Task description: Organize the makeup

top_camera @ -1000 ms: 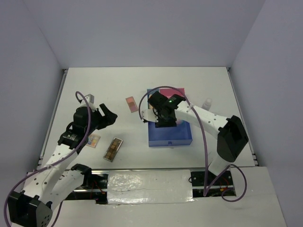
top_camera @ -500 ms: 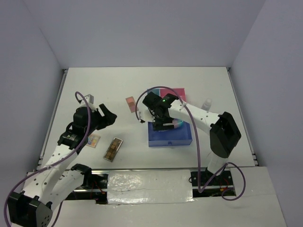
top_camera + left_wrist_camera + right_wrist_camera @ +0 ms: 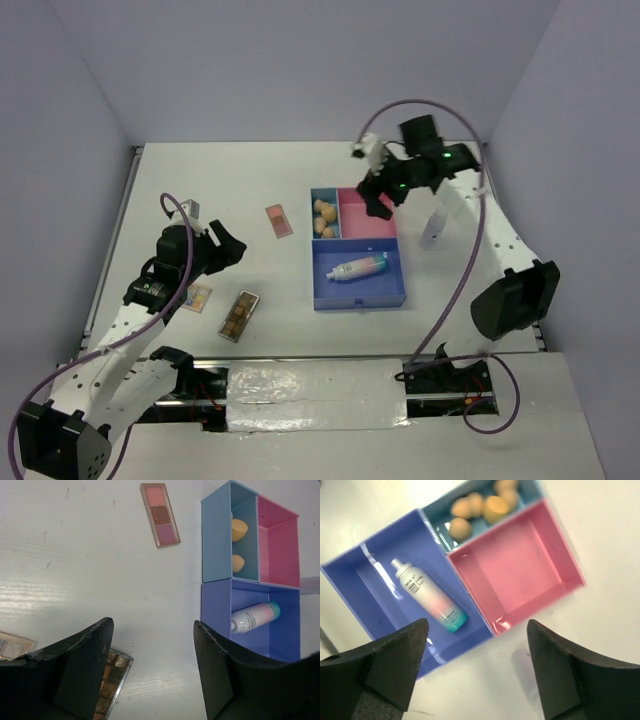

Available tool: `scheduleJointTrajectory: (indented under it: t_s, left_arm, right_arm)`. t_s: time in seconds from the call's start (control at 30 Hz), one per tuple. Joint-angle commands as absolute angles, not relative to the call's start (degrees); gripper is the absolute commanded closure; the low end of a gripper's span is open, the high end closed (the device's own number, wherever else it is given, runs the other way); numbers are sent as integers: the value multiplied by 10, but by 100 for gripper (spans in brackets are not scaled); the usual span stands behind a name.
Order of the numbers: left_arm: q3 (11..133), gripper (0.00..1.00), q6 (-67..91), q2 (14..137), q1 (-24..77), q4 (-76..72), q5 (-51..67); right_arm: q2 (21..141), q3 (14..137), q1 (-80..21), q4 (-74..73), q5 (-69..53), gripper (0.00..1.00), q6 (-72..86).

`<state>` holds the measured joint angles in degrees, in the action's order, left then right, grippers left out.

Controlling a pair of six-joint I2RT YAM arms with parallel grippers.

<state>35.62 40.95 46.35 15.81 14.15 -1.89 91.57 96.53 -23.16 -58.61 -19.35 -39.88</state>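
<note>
The white-teal-pink gradient bottle (image 3: 429, 599) was found lying on its side in the violet-blue compartment of the blue-and-pink plastic tray (image 3: 360, 298). The beige egg-shaped sponges (image 3: 324, 214) were gathered in the light-blue compartment, and nothing was seen in the pink one. The right gripper (image 3: 381, 203) was held wide open and empty above the tray. The left gripper (image 3: 152, 625) was likewise spread and empty over the white bench (image 3: 200, 180). Sorting was judged partly done. The slim white tube (image 3: 434, 230), just right of the tray, the flat pink eyeshadow palette (image 3: 160, 515), the brown palette (image 3: 240, 315) and the multicolour palette (image 3: 198, 297) were not yet put away. A descent astride the tube was judged the likely next requirement.
</note>
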Motion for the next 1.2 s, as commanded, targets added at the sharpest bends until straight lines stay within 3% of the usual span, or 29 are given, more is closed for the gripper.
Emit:
scheduleJointTrajectory:
  t_s: [0.0,0.07,0.2,0.23,0.27,0.37,0.43,0.53,0.73,0.97,1.17]
  left_arm:
    - [359,23,415,454,154,119,-20]
    - [354,27,417,453,154,115,-18]
    - [341,44,421,450,152,96,-11]
    - [340,51,421,451,152,92,-10]
    - [338,67,421,454,152,88,-5]
    - [339,86,417,466,151,77,5]
    - [345,87,413,473,151,77,7]
    - [349,84,410,473,151,82,4]
    - [341,75,412,462,151,89,4]
    - [326,71,420,460,151,77,3]
    - [332,67,420,475,151,70,3]
  right_arm:
    - [864,932,-125,-607,-441,15,-367]
    - [787,846,-62,-551,-528,23,-379]
    - [621,689,-17,-418,-509,27,-354]
    - [604,672,-10,-398,-498,29,-339]
    - [588,643,-4,-380,-484,32,-319]
    - [553,607,62,-333,-458,38,-254]
    - [539,592,110,-309,-449,46,-216]
    - [539,575,138,-307,-426,44,-194]
    - [565,552,153,-330,-360,35,-193]
    - [626,544,168,-334,-307,10,-193]
    - [708,536,168,-270,-301,8,-186]
